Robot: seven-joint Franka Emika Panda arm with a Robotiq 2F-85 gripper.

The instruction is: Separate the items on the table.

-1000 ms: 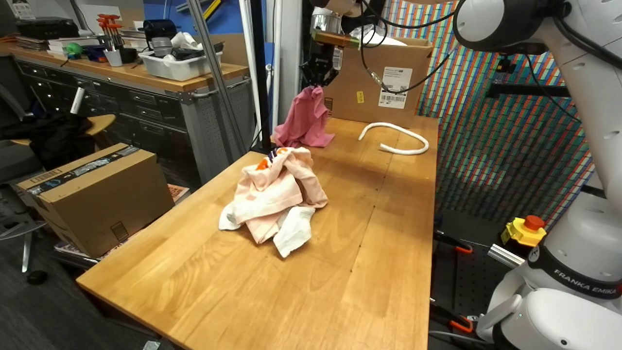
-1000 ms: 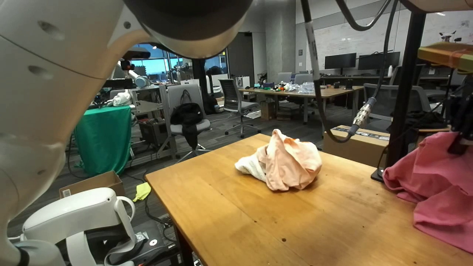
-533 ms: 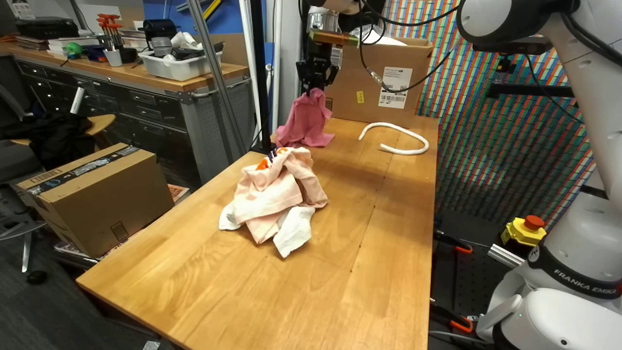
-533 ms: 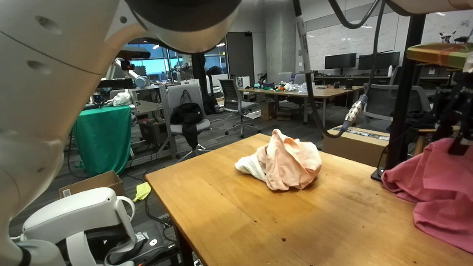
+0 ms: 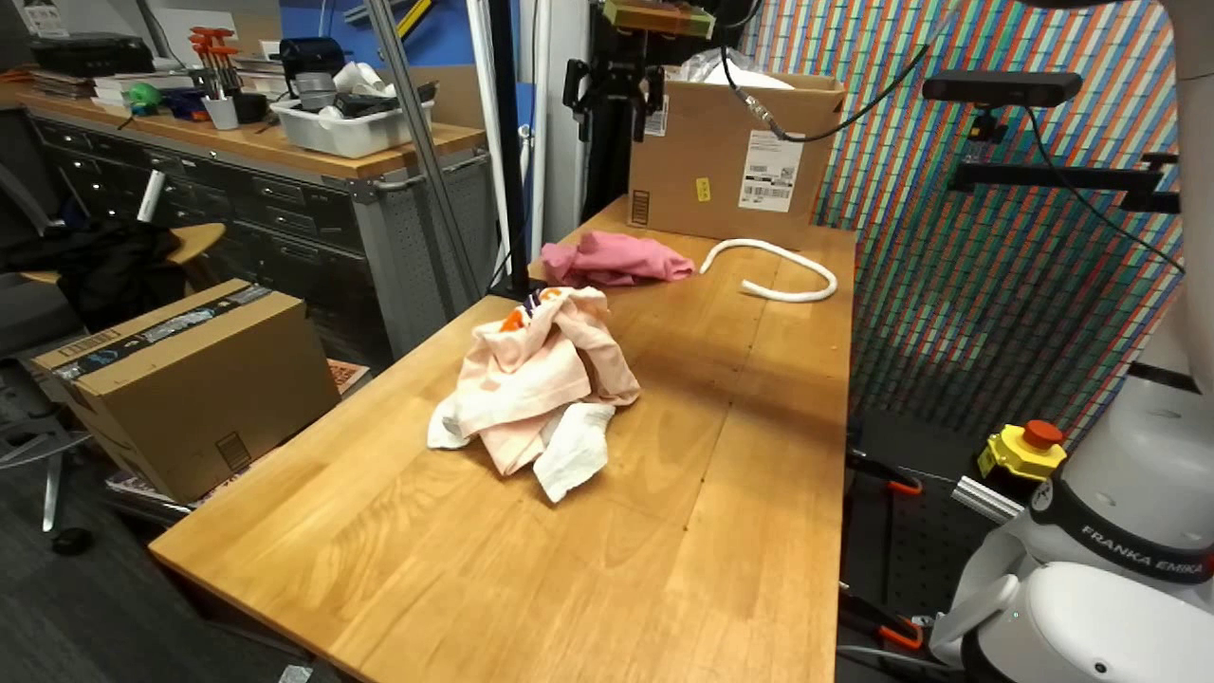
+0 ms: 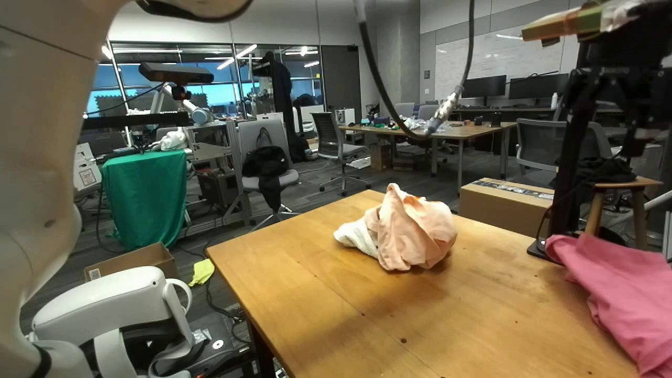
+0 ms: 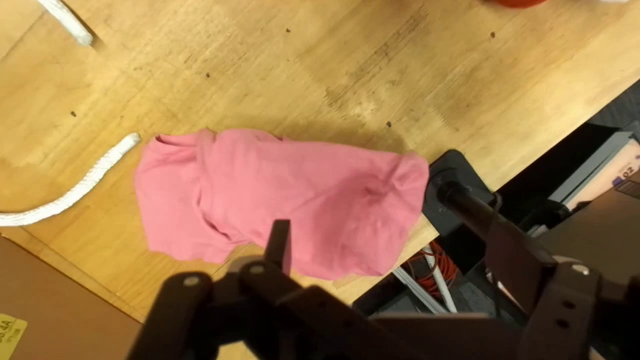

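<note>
Hovering above the crumpled pink cloth point(image 5: 618, 259), the black two-fingered gripper point(image 5: 611, 133) gapes wide; a curved white rope point(image 5: 787, 296) and a peach-and-white fabric heap point(image 5: 536, 378) lie near the cloth.

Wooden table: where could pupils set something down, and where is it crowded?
In an exterior view, the wooden table is bare between the white cloth and the near edge, and between the peach printed cloth and the robot-side edge. Crowded: the far end, where pink cloth, white rope and cardboard box sit close.

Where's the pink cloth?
In the wrist view, the pink cloth lies between the white rope at left and the black pole base at right.
</note>
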